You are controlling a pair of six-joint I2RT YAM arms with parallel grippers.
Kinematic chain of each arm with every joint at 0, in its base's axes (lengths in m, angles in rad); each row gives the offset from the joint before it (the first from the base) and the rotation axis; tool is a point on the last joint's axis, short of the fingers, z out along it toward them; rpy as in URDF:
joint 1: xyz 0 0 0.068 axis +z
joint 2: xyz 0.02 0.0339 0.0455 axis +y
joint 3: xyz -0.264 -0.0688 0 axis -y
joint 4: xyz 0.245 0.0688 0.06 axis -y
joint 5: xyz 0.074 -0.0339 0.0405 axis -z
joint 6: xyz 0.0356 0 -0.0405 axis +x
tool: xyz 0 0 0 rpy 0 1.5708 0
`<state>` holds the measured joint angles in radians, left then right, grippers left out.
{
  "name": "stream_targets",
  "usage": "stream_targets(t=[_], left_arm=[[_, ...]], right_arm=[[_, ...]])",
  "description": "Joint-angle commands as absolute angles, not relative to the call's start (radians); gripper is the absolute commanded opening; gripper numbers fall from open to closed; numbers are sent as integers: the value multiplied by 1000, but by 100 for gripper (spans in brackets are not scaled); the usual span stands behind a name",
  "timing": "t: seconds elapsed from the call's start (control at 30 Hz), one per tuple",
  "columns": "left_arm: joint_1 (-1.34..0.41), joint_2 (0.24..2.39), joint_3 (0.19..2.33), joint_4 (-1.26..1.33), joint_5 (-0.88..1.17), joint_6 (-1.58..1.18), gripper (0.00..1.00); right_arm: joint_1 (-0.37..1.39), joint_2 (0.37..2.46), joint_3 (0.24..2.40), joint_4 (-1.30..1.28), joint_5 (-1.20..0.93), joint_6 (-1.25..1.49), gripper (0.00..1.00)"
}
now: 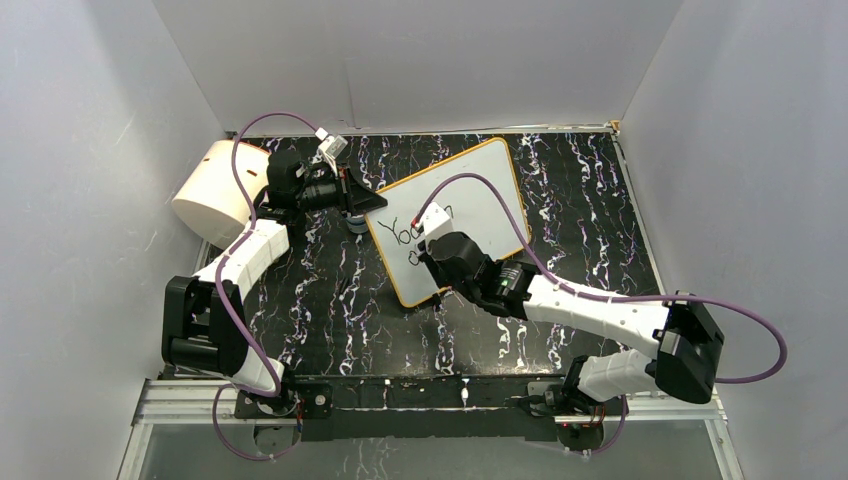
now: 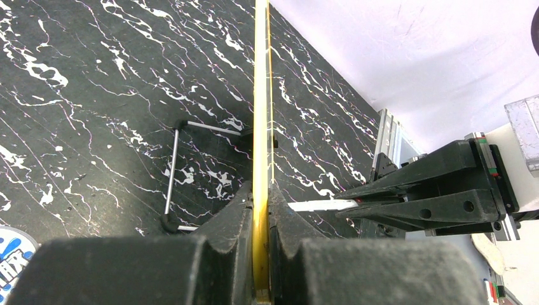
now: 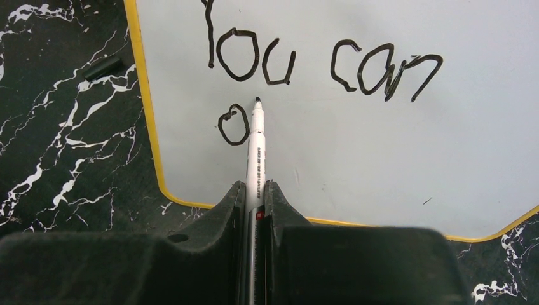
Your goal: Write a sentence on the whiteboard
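Whiteboard [image 1: 480, 185] sat askew on the black marbled table [image 1: 330, 300]; left gripper [image 2: 260, 202] clamped on its yellow rim, steadying it; right gripper [image 3: 255, 194] closed on the marker [image 3: 257, 136], tip just right of a lone "o" under "You can", the sentence [image 3: 318, 60] so far. Next letter probably wanted light, even pressure and small strokes; blank board lay open rightward; bottom rim close below.

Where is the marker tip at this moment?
In the right wrist view, the marker, held by the right gripper, has its tip over the whiteboard, just right of the lone "o", below "You".
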<state>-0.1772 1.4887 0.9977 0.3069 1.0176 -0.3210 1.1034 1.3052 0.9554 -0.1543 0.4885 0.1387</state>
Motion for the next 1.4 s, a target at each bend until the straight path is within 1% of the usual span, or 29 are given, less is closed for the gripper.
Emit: stream_targets(t=[0.0,0.6,1.37], left_arm=[[-212,1494,971,193,1032,-270,0],[-212,1496,973,193,1034,-272,0],[-212,1493,970,193,1034,-272,0]], right_arm=[[1097,1314,983,-122,509,133,0],[1097,1299,947,-286,489,185,0],[1095,1307,972,-202,501,151,0]])
